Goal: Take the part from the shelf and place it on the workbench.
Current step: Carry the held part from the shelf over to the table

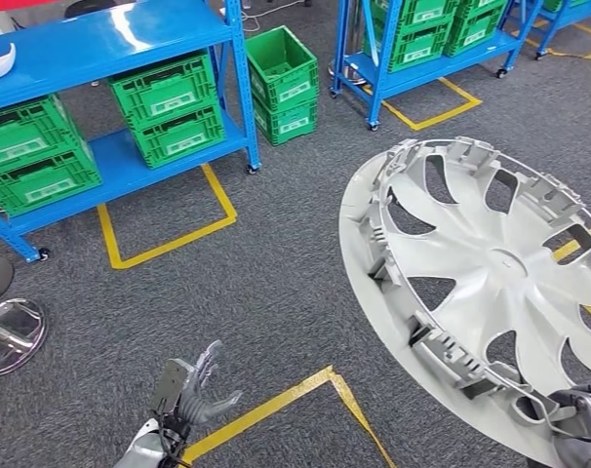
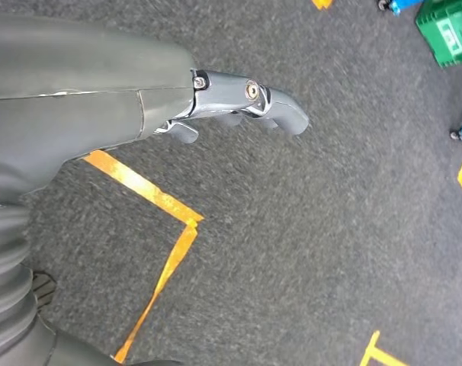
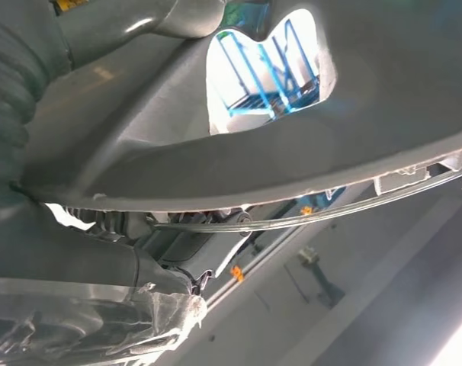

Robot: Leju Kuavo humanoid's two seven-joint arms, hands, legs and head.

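Note:
A large silver wheel cover (image 1: 484, 283) hangs tilted over the grey carpet on the right of the head view, its ribbed inner side facing me. My right hand (image 1: 583, 419) grips its near rim at the lower right corner. From the right wrist camera, the cover's grey surface (image 3: 332, 130) spans the picture with a cut-out showing blue shelving, and my right hand's fingers (image 3: 182, 255) lie under its rim. My left hand (image 1: 193, 390) hangs low at the bottom left, fingers spread and holding nothing; its fingers (image 2: 246, 99) hover above the carpet.
A blue shelf (image 1: 131, 156) holding green crates (image 1: 168, 107) stands at the back left. Two stacked green crates (image 1: 282, 83) sit on the floor beside it. A second blue shelf (image 1: 425, 68) stands at the back right. Yellow floor tape (image 1: 293, 395) runs near my left hand. A chrome chair base (image 1: 9, 331) sits far left.

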